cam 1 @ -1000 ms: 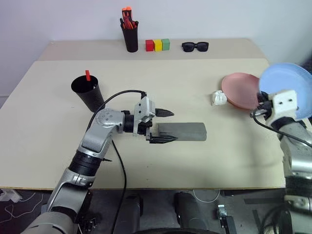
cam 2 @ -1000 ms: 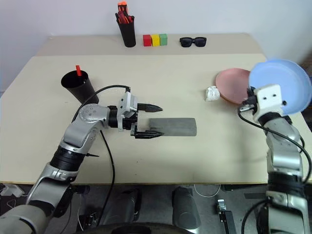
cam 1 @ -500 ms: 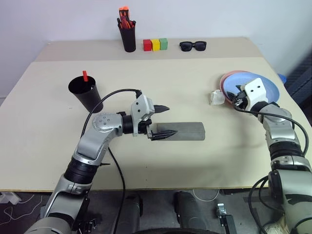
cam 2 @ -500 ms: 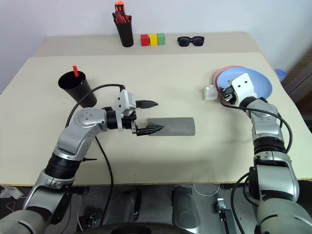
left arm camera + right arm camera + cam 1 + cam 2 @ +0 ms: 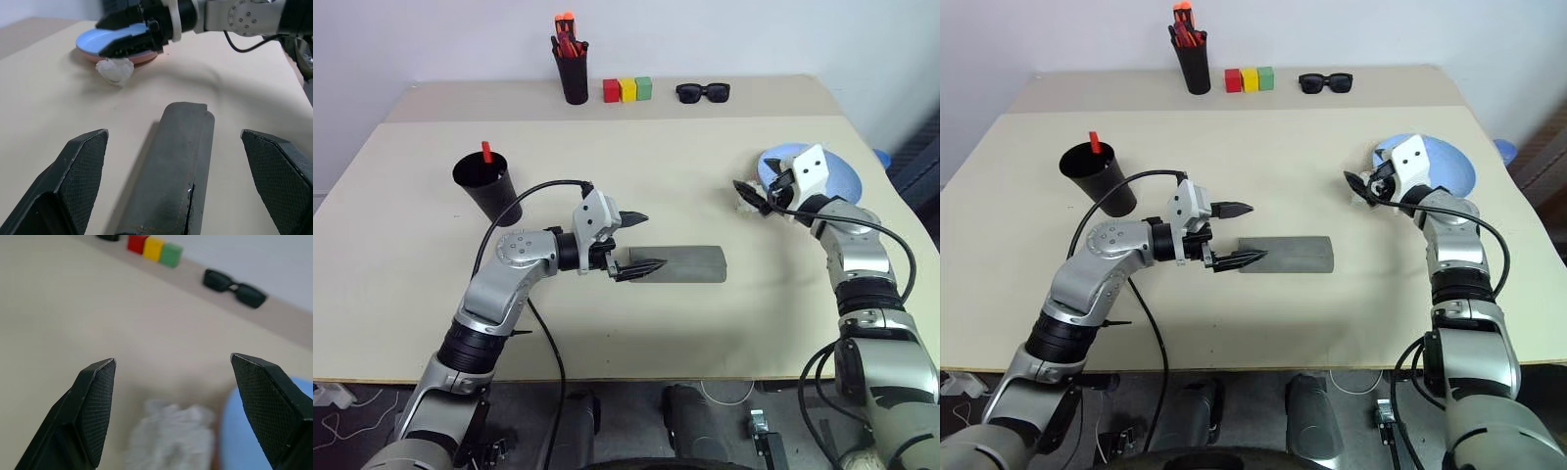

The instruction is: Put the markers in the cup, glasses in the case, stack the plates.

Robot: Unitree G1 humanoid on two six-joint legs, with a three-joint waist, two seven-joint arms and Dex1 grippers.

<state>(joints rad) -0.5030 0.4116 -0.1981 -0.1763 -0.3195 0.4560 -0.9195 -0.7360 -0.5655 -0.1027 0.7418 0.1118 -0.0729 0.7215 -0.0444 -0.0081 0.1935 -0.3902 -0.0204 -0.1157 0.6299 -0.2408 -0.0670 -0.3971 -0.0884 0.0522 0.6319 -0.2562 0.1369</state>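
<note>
Nearest, the grey case (image 5: 680, 262) lies shut on the desk (image 5: 636, 176) with its long axis running left to right, and the left gripper (image 5: 636, 242) sits at its left end, pointing along that axis toward the robot's right. Its fingers (image 5: 78, 171) are spread wide and hold nothing; from the left wrist view the case runs straight away between them, so one finger stands to each side of the case's near end without visibly touching it. That is the relation any next move on the case would turn on: the case lies directly ahead of the left fingers, lengthwise, and the left arm is far the nearer to it. Farther off and to the right, the right gripper (image 5: 751, 196) hovers beside the plates, its fingers (image 5: 93, 406) well apart and empty, pointing over a small crumpled white lump (image 5: 744, 201) on the desk. Just behind it the light blue plate (image 5: 842, 176) rests on the pink plate (image 5: 142, 58), so the stacking looks done. On the left, the black cup (image 5: 487, 186) stands upright with a red-tipped marker (image 5: 487, 152) poking out; I cannot tell whether the other marker is inside. At the far edge stand the pen holder (image 5: 573, 73), three coloured blocks (image 5: 627, 90) and black sunglasses (image 5: 704, 93).
</note>
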